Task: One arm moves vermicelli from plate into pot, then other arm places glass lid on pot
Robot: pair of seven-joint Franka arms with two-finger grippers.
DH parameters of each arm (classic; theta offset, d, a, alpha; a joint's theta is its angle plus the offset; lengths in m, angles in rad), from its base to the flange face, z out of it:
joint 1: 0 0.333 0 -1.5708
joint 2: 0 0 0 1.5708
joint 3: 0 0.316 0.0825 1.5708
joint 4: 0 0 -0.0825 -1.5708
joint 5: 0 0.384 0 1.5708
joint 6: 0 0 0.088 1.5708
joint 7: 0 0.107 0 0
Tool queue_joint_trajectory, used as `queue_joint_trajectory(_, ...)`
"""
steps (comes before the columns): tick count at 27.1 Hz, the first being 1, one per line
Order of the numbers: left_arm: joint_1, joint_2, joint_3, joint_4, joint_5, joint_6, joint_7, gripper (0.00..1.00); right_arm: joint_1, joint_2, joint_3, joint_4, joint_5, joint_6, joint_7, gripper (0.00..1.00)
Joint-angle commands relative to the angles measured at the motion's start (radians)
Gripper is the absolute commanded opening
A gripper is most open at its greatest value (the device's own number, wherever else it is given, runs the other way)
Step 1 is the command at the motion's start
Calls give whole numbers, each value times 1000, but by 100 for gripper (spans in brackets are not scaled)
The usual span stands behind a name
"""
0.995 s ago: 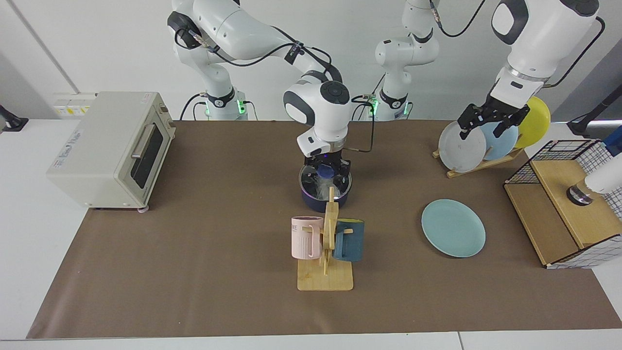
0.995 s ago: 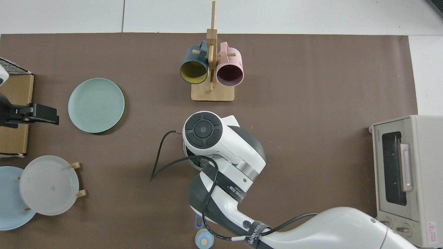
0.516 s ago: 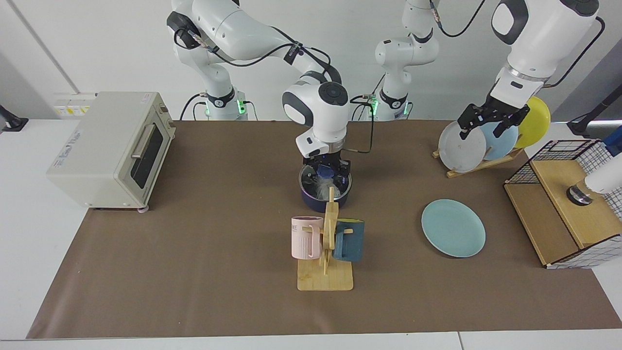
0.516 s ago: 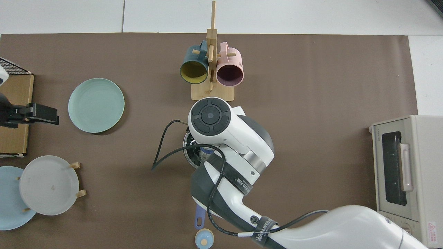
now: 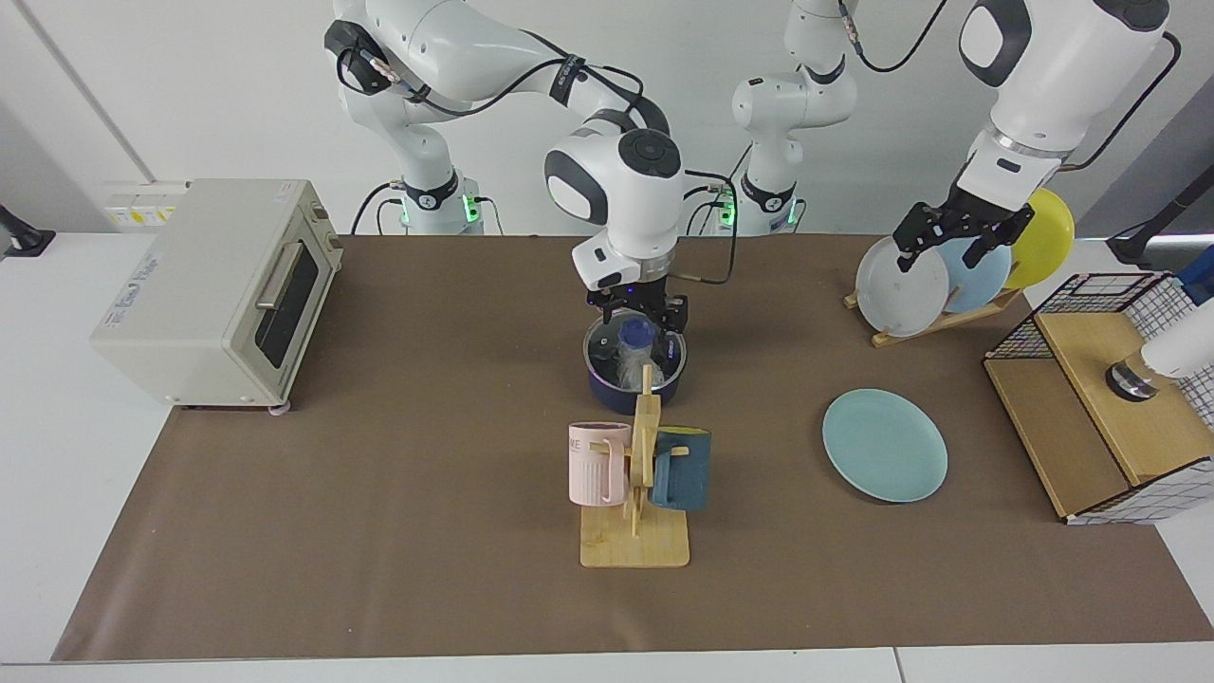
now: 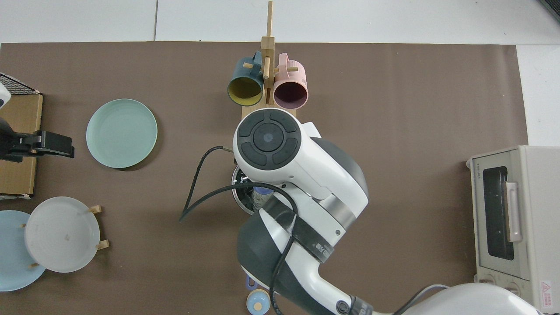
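The round clear glass lid with its blue knob sits on the small navy pot, white vermicelli beneath, the right gripper spread-jawed just above, while the left gripper, open-fingered, waits at two o'clock above upright plates.

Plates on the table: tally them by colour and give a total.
Teal-green flat plate: 1
Grey upright plate: 1
Light-blue upright plate: 1
Yellow upright plate: 1
Total: 4
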Motion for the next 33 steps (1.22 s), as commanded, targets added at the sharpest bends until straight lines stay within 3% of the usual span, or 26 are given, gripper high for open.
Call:
queue_joint_trajectory(1,10,-23,-6,-27,-3,17,-1,100,-57,-60,-23,0,45,-60,-211,100)
queue_joint_trajectory(4,10,-24,-6,-27,-3,17,-1,100,-53,-116,-117,0,68,-82,-363,100)
queue_joint_trajectory(14,10,-24,-6,-27,-3,17,-1,100,-40,-266,-487,-17,286,-97,-796,100)
queue_joint_trajectory(21,10,-24,-6,-27,-3,17,-1,100,-37,-329,-697,-46,333,-149,-1089,100)
queue_joint_trajectory(26,10,-24,-6,-27,-3,17,-1,100,-39,-360,-771,-48,333,-172,-1177,100)
queue_joint_trajectory(33,10,-24,-6,-27,-3,17,-1,100,-46,-501,-793,-173,317,-179,-1197,100)
